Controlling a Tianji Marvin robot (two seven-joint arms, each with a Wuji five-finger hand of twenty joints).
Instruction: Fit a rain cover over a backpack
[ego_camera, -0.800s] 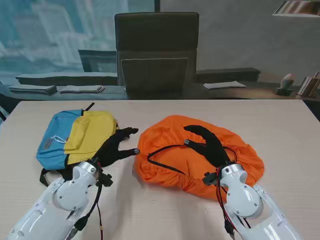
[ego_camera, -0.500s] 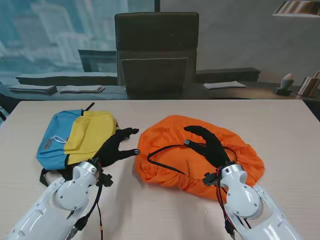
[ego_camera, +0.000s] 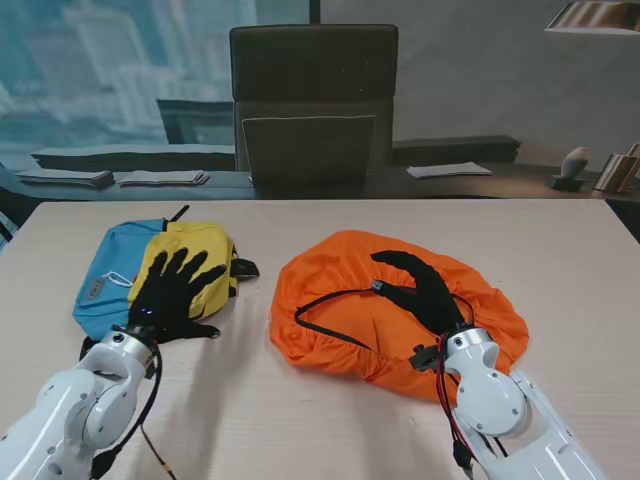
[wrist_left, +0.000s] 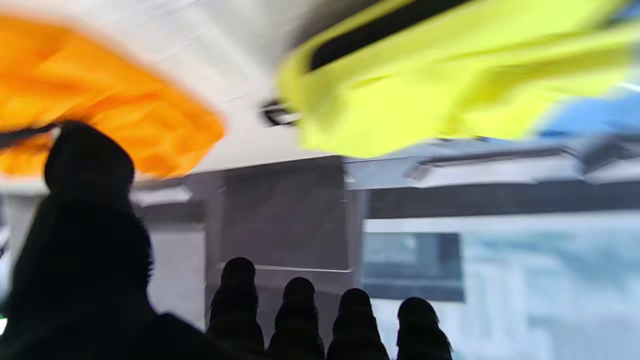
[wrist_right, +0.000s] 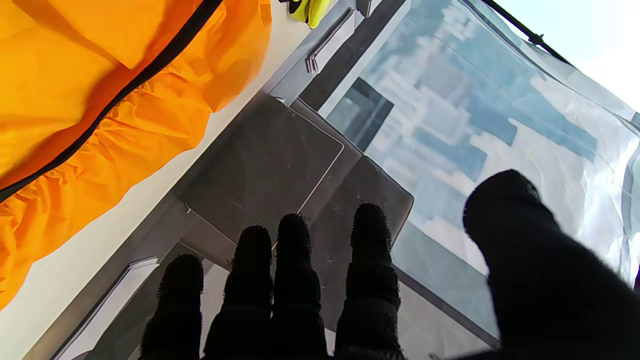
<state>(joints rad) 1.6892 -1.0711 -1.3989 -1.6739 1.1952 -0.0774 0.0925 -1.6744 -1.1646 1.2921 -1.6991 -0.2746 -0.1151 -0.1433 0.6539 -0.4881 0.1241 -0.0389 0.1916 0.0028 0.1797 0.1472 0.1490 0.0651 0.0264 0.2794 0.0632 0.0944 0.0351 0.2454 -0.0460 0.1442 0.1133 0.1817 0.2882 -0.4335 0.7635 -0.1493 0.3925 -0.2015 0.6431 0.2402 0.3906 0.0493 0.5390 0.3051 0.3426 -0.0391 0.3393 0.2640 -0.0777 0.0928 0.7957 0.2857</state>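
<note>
On the pale desk (ego_camera: 330, 430) lie two things. The backpack (ego_camera: 150, 272), blue on one half and yellow on the other, rests at about 9 o'clock of the desk, on the robot's left side. The orange rain cover (ego_camera: 340, 300) lies at about 3 o'clock of the backpack, apart from it, with a strip of bare desk between them. The cover is spread out with its gathered edge showing, and a black strap (ego_camera: 325, 300) crosses its hollow.

The left hand (ego_camera: 172, 290), in a black glove, is over the yellow part of the backpack. Its fingers are spread wide and it grasps nothing; whether the palm touches the fabric cannot be told. In the left wrist view the picture is blurred, but the yellow fabric and the orange cover both can be seen beyond the fingertips (wrist_left: 299, 290).

The right hand (ego_camera: 420, 285) is over the middle of the rain cover, reaching toward 11 o'clock. Its fingers are curved and part open and are not closed on the cloth, so this hand is released too. The right wrist view shows the four fingers (wrist_right: 295, 240) close together and the thumb apart from them, with the orange cover beside.

Beyond the far edge of the desk, at 12 o'clock, stands a dark chair (ego_camera: 312, 100).
</note>
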